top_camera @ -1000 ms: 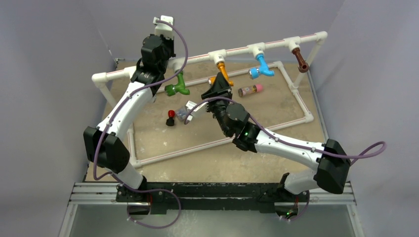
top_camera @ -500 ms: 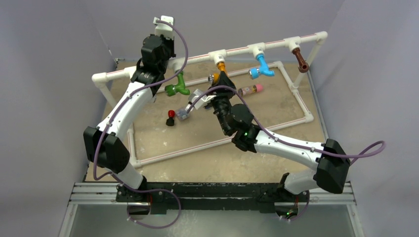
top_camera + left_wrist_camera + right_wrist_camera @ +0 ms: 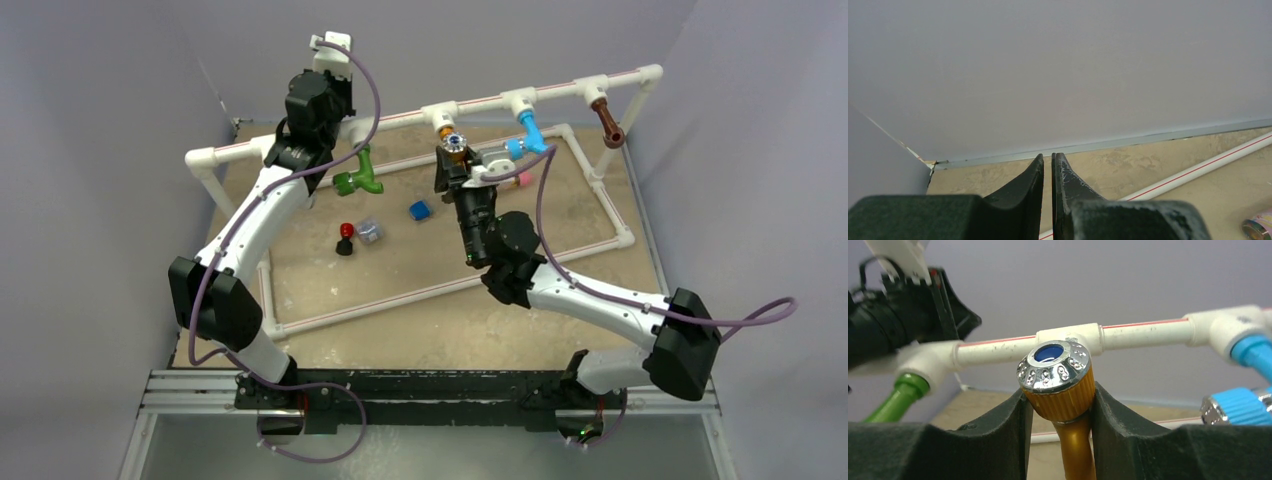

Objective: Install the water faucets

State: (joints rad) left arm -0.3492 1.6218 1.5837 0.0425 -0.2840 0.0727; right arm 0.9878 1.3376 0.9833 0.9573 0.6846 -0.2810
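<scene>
Grey walls, tan table (image 3: pixel 330 285). White pipe frame (image 3: pixel 480 103): green faucet (image 3: pixel 360 176), orange faucet (image 3: pixel 1062 390), blue faucet (image 3: pixel 530 135) and brown faucet (image 3: pixel 608 122) along the far rail, left to right. My right gripper (image 3: pixel 1058 400) clamps the orange collar. My left gripper (image 3: pixel 1048 172), far left, is nearly closed and holds nothing. Blue cap (image 3: pixel 420 210) and red knob (image 3: pixel 345 238) lie loose.

This is a robotics lab test cell rather than a home or a plumber's shop. Plain grey walls (image 3: pixel 100 100) box in the table (image 3: pixel 400 320) to the left of, to the right of and beyond the right gripper (image 3: pixel 453 160). Just ahead of that gripper runs a white pipe frame (image 3: pixel 560 88) of bare plastic tube hung with coloured taps, the orange faucet (image 3: pixel 1061 390) between its fingers. Far back from the gripper, a slotted aluminium rail (image 3: pixel 440 395) carries both arm bases, and purple cables (image 3: pixel 378 100) loop loose.
</scene>
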